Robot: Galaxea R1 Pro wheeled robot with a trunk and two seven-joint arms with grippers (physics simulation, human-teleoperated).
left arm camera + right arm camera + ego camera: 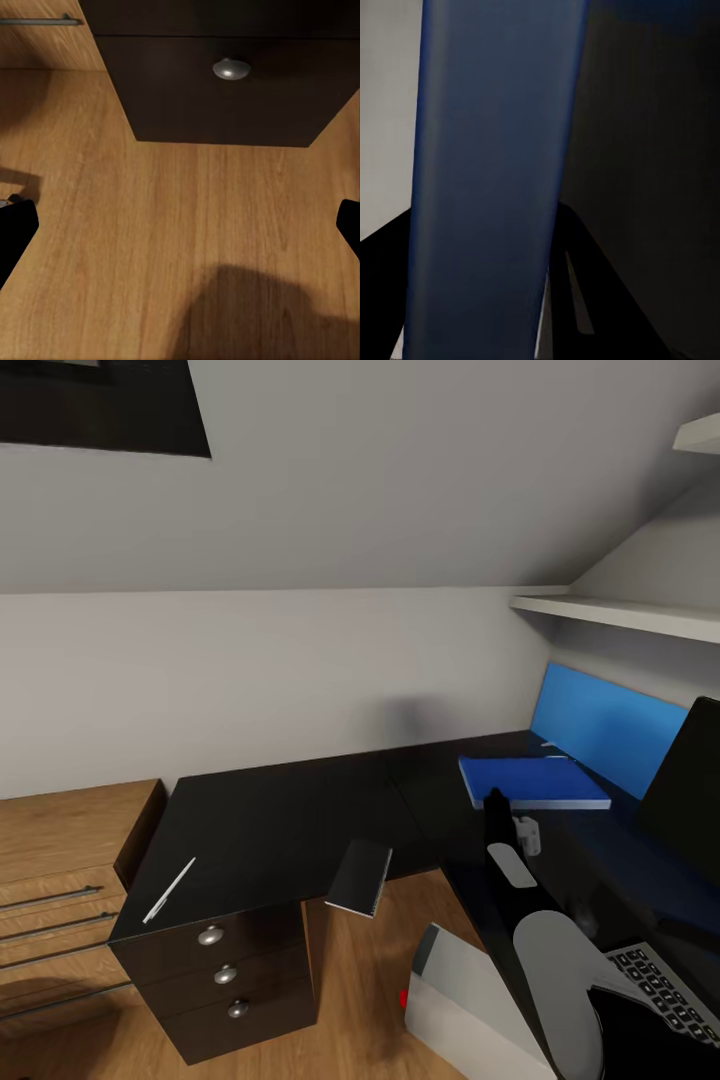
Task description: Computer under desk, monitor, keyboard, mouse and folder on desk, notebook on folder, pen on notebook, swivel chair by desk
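Note:
The blue folder [533, 781] lies on the right wing of the black desk [270, 810]. My right gripper [494, 798] is at its near left corner. In the right wrist view the folder [487, 150] runs between the two dark fingers [585, 285], and the right gripper [484, 214] is shut on it. The white pen [168, 890] lies on the desk's left end. The grey notebook [360, 877] hangs tilted over the inner corner edge. The black monitor [690, 790] stands at the right, with the keyboard [660, 990] in front of it. The pale computer [450, 1000] leans on the floor by the desk. My left gripper [180, 225] is open above the floor.
A black three-drawer unit [225, 975] with round knobs [231, 70] carries the desk's left end. A wooden drawer chest [60, 870] stands beside it. A blue upright panel [600, 725] is behind the folder. White shelves [620, 615] hang above the right wing. Wooden floor [150, 247] lies below.

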